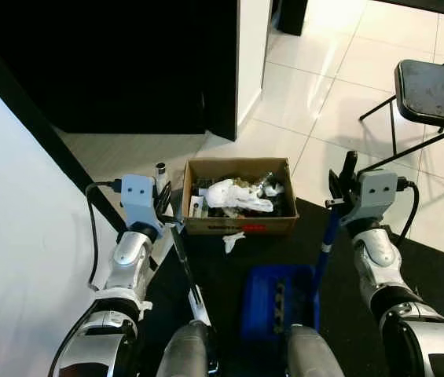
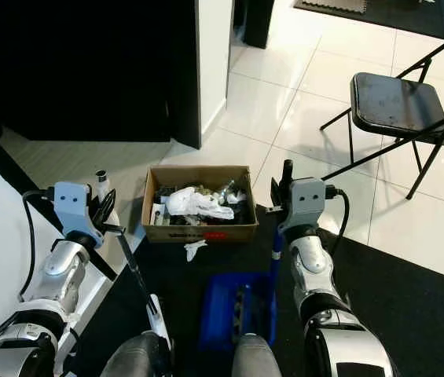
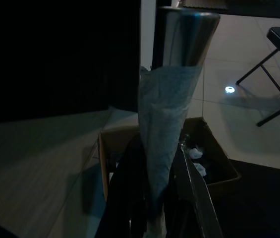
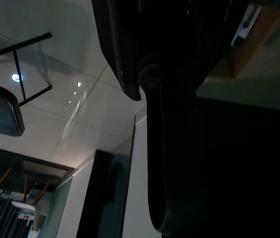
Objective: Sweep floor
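No legible text anywhere.

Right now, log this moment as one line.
left gripper: shut on broom handle | right gripper: shut on dustpan handle | box: trash inside | paper scrap: on mat

Broom (image 1: 182, 259): thin dark handle with silver tip, slanting from near the box's left side down toward the bottom of the head view; white fitting low on the shaft. Handle top wrapped in pale tape in the left wrist view.

Dustpan (image 1: 277, 302): blue, on the dark mat, in front of the box; blue upright handle (image 1: 325, 247) rises at its right side.

Crumpled white paper scrap (image 1: 230, 240): on the mat, just in front of the box.
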Controlling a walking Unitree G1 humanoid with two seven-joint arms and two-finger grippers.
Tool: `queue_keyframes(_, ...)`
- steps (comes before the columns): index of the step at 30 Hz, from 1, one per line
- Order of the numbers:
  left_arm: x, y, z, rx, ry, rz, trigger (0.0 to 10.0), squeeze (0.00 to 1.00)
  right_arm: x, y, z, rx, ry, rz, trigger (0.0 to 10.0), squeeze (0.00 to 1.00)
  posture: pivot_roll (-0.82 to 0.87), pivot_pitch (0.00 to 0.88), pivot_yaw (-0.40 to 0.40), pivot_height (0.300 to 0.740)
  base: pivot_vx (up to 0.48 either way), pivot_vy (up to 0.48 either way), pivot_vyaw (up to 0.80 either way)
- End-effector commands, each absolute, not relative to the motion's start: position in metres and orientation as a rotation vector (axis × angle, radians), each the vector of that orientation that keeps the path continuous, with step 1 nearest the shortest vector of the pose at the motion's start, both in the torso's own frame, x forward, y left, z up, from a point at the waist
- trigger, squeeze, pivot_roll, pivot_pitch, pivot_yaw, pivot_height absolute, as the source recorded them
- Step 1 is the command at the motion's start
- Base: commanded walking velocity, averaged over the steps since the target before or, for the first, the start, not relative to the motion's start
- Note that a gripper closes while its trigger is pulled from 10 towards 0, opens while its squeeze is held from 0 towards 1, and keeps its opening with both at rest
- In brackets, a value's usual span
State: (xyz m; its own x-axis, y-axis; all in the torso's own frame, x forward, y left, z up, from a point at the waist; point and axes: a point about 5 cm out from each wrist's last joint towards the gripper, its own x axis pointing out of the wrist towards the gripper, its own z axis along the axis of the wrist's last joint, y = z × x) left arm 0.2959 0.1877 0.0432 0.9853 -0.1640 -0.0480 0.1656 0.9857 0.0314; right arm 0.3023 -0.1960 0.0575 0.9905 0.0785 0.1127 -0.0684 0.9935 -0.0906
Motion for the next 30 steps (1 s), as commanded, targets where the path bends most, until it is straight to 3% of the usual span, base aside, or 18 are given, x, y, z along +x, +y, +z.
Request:
queue_keyframes(1, 0.2994, 0.1842, 0.0479, 0.057, 0.026, -0.162, 10.0, 0.00, 0.3057, -0.1997, 0.0669, -0.091, -0.168, 0.057, 10.0, 0.00, 0.00, 0.000, 0.020, 0.740, 0.000, 0.000, 0.00)
queue_keyframes(30, 0.2991, 0.1832, 0.0438, 0.023, 0.062, -0.172, 10.0, 0.00, 0.3030, -0.1979, 0.0579, -0.093, -0.112, 0.061, 10.0, 0.00, 0.00, 0.000, 0.021, 0.740, 0.000, 0.000, 0.00)
